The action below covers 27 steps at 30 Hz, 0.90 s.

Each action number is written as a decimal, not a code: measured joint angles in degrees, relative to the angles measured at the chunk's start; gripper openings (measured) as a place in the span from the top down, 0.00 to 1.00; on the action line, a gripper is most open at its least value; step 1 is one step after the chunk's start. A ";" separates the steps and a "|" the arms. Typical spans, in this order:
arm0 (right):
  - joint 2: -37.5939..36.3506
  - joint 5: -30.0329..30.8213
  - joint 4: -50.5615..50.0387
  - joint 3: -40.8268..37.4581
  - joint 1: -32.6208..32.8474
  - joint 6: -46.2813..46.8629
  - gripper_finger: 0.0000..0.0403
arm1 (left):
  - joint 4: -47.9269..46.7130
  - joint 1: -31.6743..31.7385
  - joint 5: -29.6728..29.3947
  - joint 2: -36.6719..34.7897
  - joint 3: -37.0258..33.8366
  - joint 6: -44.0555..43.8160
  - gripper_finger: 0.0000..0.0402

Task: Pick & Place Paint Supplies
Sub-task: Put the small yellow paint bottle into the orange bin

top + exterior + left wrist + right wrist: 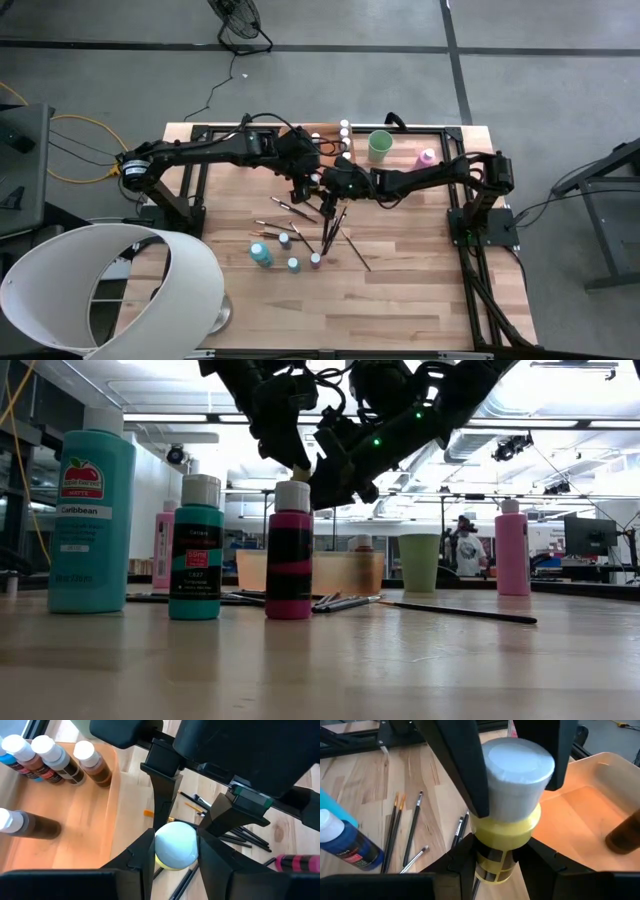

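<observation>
Foreground on the light wooden table (330, 670), seen from table height: large teal paint bottle with an apple label (90, 520), then a small teal paint bottle with a white cap (197, 550), then a magenta paint bottle with a black label (290, 550). All three upright, standing in a row, apart from one another.

Just behind, flat on the wood: thin dark-handled paintbrushes (455, 611), some bunched, one stretched out alone.

Above the brushes, off the table, near its middle: small yellow paint bottle with a white cap (507, 827), caught between both arms.
- Right gripper (495, 862) – pinches the yellow body, one finger on each side.
- Left gripper (176, 855) – closes on the white cap, fingers (142, 865) pressed against its sides.

Farther back: translucent orange rectangular tray (310, 572). Holds brown paint bottles with white caps (60, 762) – several upright in a cluster at one end, one standing apart.

Beside the tray, toward the right arm's side: light green cup (418, 563), upright. Beyond it a pale pink paint bottle (511, 550), standing alone.

Off the table, deep in the room: a person (463, 545).
</observation>
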 joint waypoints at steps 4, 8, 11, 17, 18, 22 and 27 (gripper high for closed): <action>0.00 -0.02 0.00 0.00 0.00 0.00 0.69 | -0.02 0.00 -0.02 0.00 0.00 0.00 0.72; 0.00 0.09 -0.04 0.00 0.00 0.16 0.65 | -0.10 0.00 -0.02 0.00 0.00 0.00 0.72; -0.40 -0.08 -0.87 0.00 0.00 1.25 0.58 | -0.30 0.00 -0.61 0.00 0.00 -0.23 0.72; -4.49 2.08 -9.53 -0.04 -0.22 5.40 0.37 | 0.66 0.11 -4.30 -0.04 -0.02 -0.74 0.72; -5.60 2.80 -12.38 -0.06 -0.34 5.48 0.34 | 1.39 0.37 -4.53 -0.03 -0.04 -0.78 0.72; -9.88 5.57 -20.01 -0.05 -0.74 5.64 0.25 | 5.70 1.25 -5.35 -0.03 -0.04 -0.91 0.72; -14.80 6.43 -26.13 -0.09 -1.91 7.32 0.22 | 8.96 3.75 -8.22 -0.02 -0.04 -1.14 0.72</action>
